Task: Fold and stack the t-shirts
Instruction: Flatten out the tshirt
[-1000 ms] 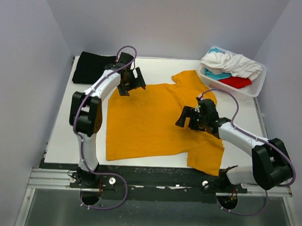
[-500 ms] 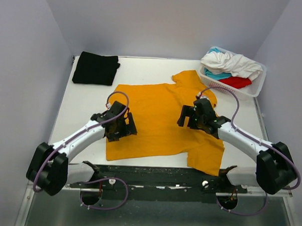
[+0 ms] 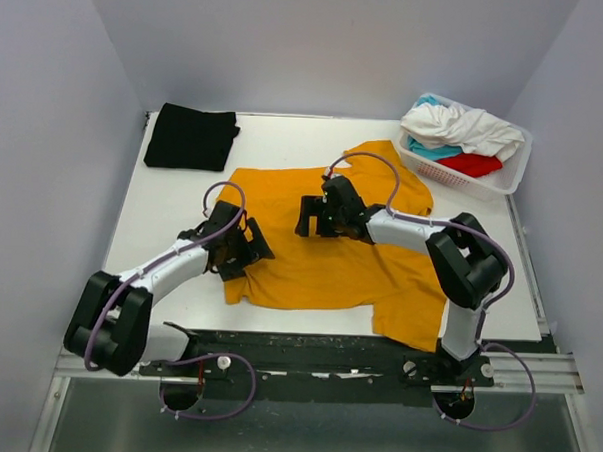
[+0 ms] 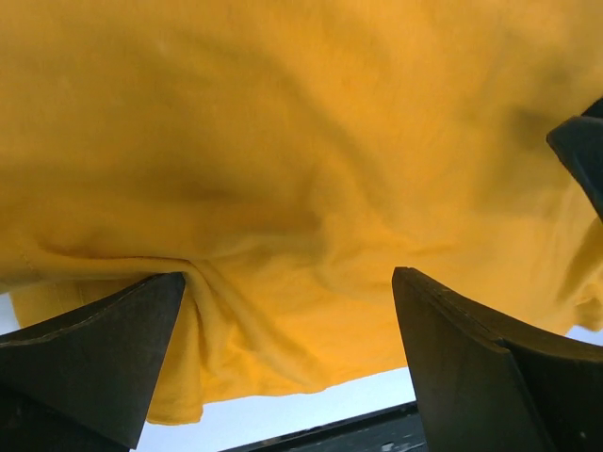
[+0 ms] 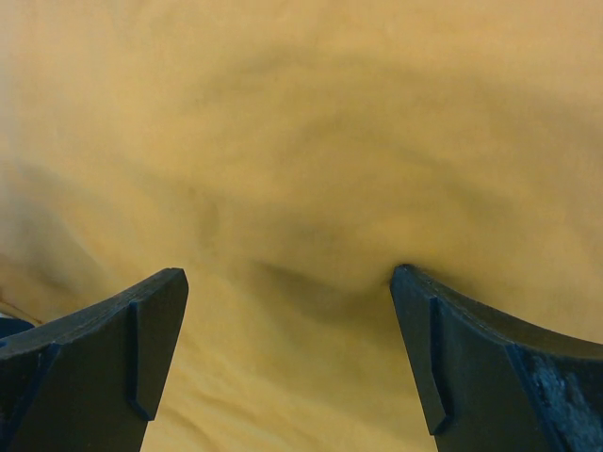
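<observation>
Top external view: mustard-orange cotton t-shirt [image 3: 360,264] lies lengthwise, collar end nearest the white plastic lattice basket [image 3: 454,175], hem farthest; left tool [image 3: 248,252] and right tool [image 3: 306,218] rest spread wide on it, clamping nothing.

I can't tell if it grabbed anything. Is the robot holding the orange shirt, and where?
Nothing is held. The left gripper and right gripper are both open, low over the orange shirt.

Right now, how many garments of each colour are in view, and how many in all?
Orange t-shirt: 1
Black t-shirt: 1
White garment, bunched in the basket: 1, possibly more
Teal garment: 1
Red garment: 1
Total: 5 that can be told apart
</observation>
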Controlling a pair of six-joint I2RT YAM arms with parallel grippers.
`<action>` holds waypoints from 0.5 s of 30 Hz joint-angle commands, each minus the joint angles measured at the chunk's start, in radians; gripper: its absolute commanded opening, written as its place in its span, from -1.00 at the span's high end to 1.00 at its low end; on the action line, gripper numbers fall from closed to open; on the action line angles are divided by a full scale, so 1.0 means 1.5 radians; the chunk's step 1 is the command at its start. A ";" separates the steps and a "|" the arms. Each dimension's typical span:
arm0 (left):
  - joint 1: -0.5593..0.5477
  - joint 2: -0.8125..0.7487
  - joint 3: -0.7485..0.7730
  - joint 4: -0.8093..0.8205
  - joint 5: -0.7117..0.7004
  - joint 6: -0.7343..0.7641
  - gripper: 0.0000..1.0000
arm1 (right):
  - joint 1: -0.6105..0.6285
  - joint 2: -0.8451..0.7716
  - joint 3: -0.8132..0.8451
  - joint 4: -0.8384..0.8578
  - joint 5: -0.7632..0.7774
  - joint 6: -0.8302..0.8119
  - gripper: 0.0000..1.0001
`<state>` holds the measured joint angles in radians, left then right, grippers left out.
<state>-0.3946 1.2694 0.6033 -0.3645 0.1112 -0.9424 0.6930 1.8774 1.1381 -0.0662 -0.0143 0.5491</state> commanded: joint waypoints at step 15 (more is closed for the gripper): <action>0.079 0.212 0.296 -0.267 -0.193 0.095 -0.97 | 0.005 0.127 0.143 -0.008 0.106 0.053 -1.00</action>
<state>-0.3004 1.5936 0.9672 -0.5678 0.0494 -0.8555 0.6941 2.0724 1.3716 -0.0109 0.0532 0.6201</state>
